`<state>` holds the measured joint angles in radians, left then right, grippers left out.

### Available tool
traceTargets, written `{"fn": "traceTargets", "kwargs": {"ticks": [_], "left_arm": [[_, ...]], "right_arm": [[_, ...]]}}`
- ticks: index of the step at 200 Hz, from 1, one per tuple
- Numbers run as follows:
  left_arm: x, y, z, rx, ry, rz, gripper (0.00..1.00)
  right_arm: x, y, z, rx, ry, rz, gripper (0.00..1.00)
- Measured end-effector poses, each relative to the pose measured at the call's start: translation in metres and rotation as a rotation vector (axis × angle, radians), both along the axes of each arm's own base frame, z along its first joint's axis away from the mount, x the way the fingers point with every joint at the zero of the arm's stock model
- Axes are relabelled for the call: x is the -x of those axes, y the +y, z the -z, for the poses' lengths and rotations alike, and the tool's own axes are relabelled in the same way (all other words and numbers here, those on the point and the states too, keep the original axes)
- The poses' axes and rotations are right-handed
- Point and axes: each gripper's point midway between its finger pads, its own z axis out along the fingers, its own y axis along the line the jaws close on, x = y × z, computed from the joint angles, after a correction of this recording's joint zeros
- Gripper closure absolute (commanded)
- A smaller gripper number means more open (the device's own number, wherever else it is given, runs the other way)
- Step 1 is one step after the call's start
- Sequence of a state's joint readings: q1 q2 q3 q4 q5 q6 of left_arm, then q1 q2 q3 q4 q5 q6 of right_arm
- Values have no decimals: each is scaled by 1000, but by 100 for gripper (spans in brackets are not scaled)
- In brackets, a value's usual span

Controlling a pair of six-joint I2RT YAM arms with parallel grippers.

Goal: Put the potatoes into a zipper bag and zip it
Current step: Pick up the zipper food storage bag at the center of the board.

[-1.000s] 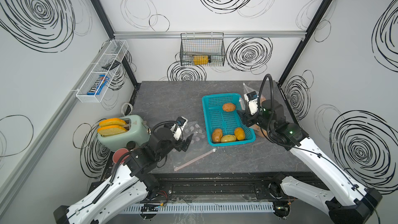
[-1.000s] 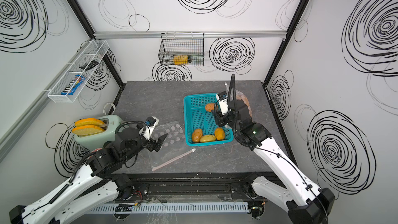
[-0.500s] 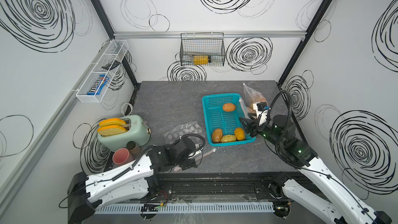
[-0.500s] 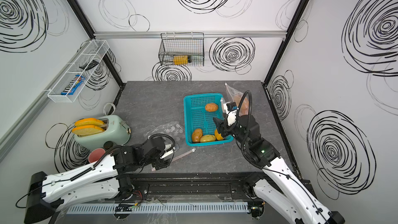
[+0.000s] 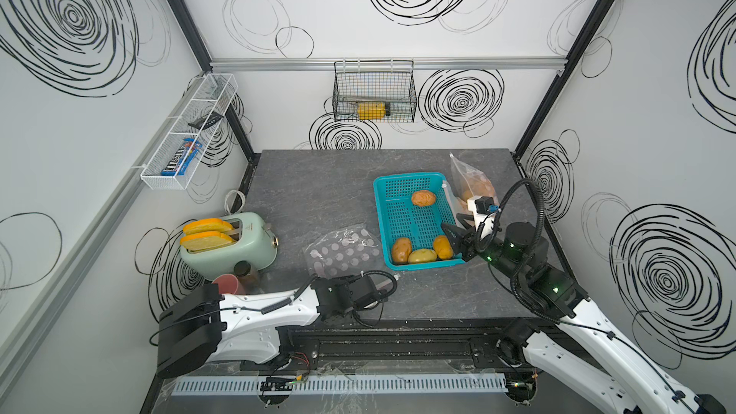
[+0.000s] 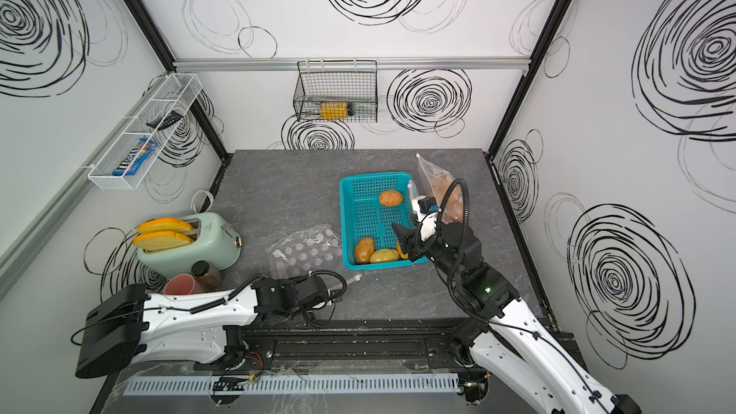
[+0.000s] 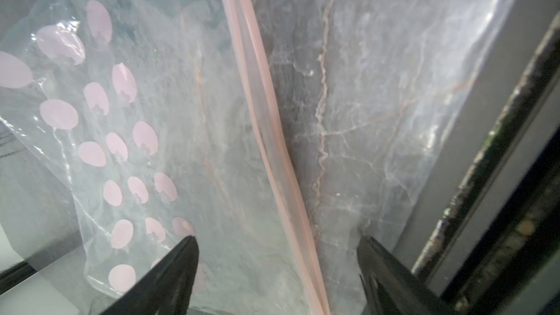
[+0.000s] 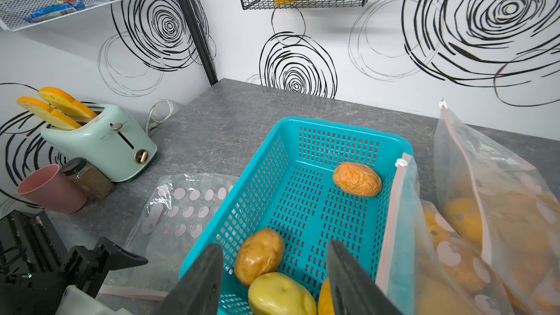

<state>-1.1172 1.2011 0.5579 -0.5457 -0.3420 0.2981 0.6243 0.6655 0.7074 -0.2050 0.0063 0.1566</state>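
In both top views you are looking at four potatoes [image 5: 401, 250] lying loose in the teal basket [image 5: 406, 179], one alone at its far end and three bunched at its near end. Your right claw [image 5: 450, 221] is hovering over that near end. The filled bags [image 5: 472, 183] are leaning at the basket's right side, with orange potatoes showing through the plastic. The empty dotted zipper bag [image 5: 342, 250] is lying flat on the worktop [image 5: 310, 185] left of the basket.

In the left wrist view, your left claw [image 7: 276, 239] is standing wide apart, straddling the bag's pink zip strip [image 7: 263, 116] and gripping nothing.

In the right wrist view, the right claw is gaping partway above the three near potatoes, holding nothing.
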Motion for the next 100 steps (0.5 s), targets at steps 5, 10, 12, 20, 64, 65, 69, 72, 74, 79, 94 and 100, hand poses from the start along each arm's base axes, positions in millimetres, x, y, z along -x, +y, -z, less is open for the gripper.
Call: {"fn": "traceTargets", "kwargs": {"ticks": [5, 10, 12, 20, 64, 65, 69, 72, 74, 79, 94, 100], "left_arm": [[-1, 0, -1, 8, -5, -4, 18], [-3, 0, -3, 17, -10, -10, 19], [-3, 0, -3, 20, -11, -13, 20], [-5, 0, -5, 35, -18, -23, 22], [-18, 2, -11, 67, -55, -75, 29], [-18, 3, -11, 66, -55, -75, 29], [-18, 3, -10, 63, -55, -76, 29], [-18, 3, -9, 60, -54, -77, 29], [-18, 3, -9, 58, -53, -77, 28], [-18, 3, -7, 53, -51, -77, 27], [-18, 3, -6, 46, -47, -77, 24], [-18, 3, -6, 46, -47, -76, 23]], "right_arm": [[0, 0, 0, 2, 0, -1, 41], [0, 1, 1, 3, 0, -1, 41], [1, 1, 1, 4, 0, -2, 41], [1, 1, 1, 5, -2, -3, 41], [-1, 2, 1, 10, -6, 8, 41], [-1, 2, 1, 10, -6, 8, 41], [-1, 2, 2, 12, -3, 9, 41], [-2, 2, 2, 12, -3, 9, 41], [-2, 2, 3, 13, -2, 9, 41], [-2, 3, 4, 16, 1, 9, 41], [-4, 4, 7, 23, 10, 10, 41], [-4, 4, 8, 25, 13, 9, 41]]}}
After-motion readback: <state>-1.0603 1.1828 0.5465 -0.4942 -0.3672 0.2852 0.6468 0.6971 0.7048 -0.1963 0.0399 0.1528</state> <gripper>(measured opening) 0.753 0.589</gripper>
